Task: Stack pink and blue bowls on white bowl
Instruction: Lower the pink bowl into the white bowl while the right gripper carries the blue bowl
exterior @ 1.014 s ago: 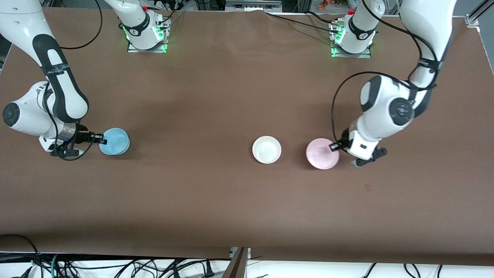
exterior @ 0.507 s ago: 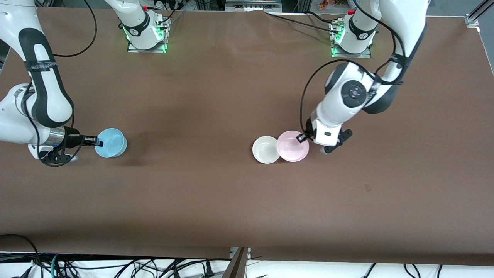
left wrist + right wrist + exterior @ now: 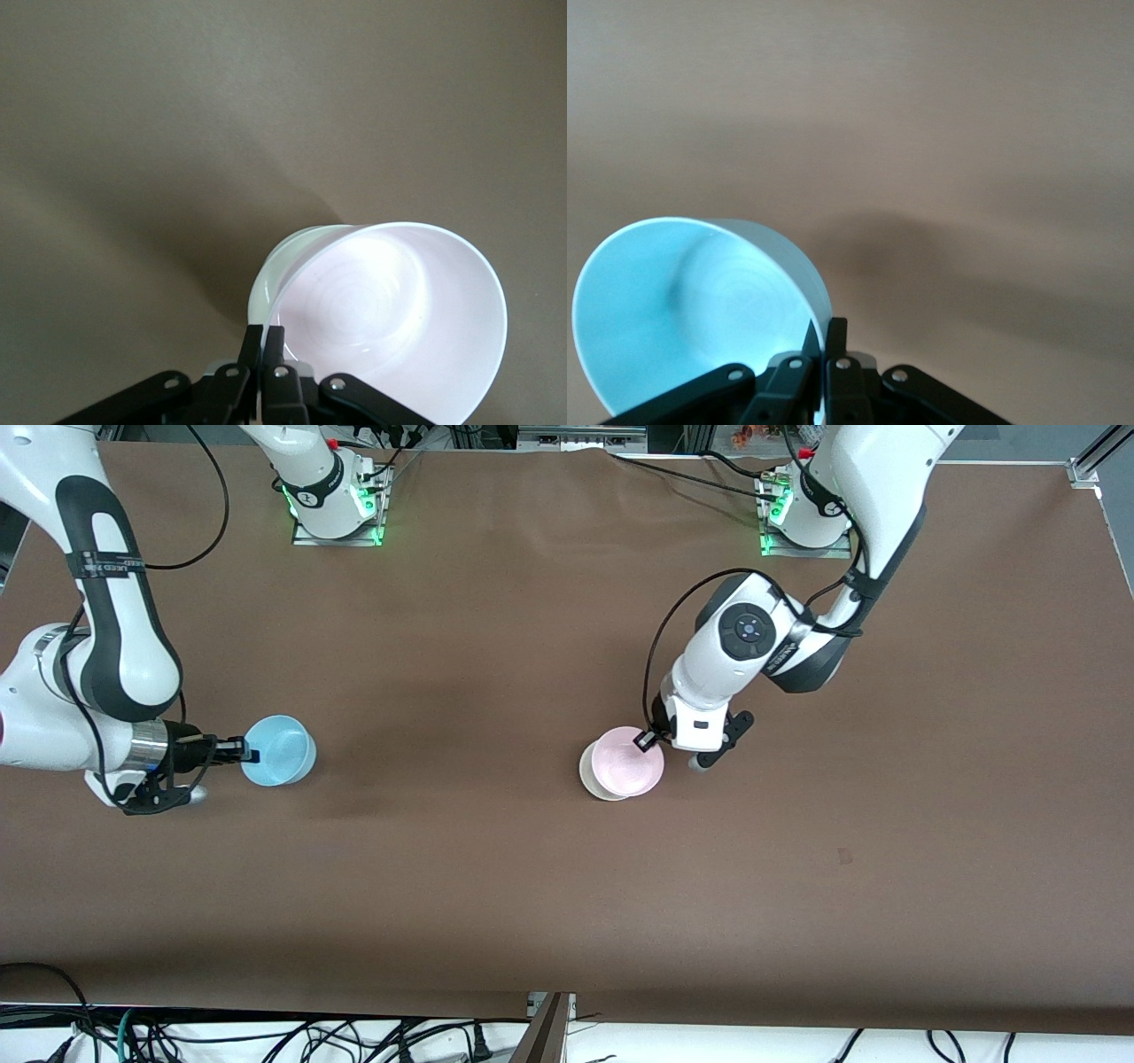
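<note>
My left gripper [image 3: 646, 740] is shut on the rim of the pink bowl [image 3: 627, 762] and holds it over the white bowl [image 3: 589, 773], which it mostly covers. In the left wrist view the pink bowl [image 3: 399, 310] is pinched at its rim by my left gripper [image 3: 264, 341], with the white bowl's rim [image 3: 275, 266] showing beneath it. My right gripper [image 3: 245, 755] is shut on the rim of the blue bowl [image 3: 282, 749] toward the right arm's end of the table. In the right wrist view the blue bowl [image 3: 682, 310] is held by my right gripper [image 3: 827, 336].
The brown table [image 3: 496, 886] stretches between the two bowls. Both arm bases [image 3: 335, 505] stand at the table's edge farthest from the front camera. Cables hang at the edge nearest the camera.
My left gripper has carried the pink bowl from beside the white bowl to over it. My right gripper has shifted the blue bowl a little toward the table's middle.
</note>
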{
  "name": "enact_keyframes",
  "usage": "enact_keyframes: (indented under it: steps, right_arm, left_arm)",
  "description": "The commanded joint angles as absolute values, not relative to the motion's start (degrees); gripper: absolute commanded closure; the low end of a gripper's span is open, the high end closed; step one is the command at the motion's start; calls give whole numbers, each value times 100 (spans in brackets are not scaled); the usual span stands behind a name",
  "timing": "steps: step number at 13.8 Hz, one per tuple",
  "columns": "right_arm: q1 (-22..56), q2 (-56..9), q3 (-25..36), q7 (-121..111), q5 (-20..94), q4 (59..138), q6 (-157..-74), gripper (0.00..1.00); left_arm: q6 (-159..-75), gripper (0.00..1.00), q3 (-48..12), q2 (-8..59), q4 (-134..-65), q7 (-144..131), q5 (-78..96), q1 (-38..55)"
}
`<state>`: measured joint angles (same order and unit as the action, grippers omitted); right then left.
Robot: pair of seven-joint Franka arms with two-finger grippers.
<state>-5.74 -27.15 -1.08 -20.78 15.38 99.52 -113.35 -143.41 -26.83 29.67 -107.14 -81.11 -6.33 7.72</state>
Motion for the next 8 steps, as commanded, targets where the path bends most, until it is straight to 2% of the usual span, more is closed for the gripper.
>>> enact_keyframes:
  steps: [1, 8]
  right_arm:
    - [-475, -2663, -245, -1663, 1617, 9888, -11171, 100]
    - [-80, -2663, -360, -846, 1617, 9765, -11188, 100]
  left_arm:
    - [-14432, 100, -2716, 3207, -10538, -8446, -923, 791]
    - [-14712, 100, -2803, 3366, -10564, -8718, -923, 800]
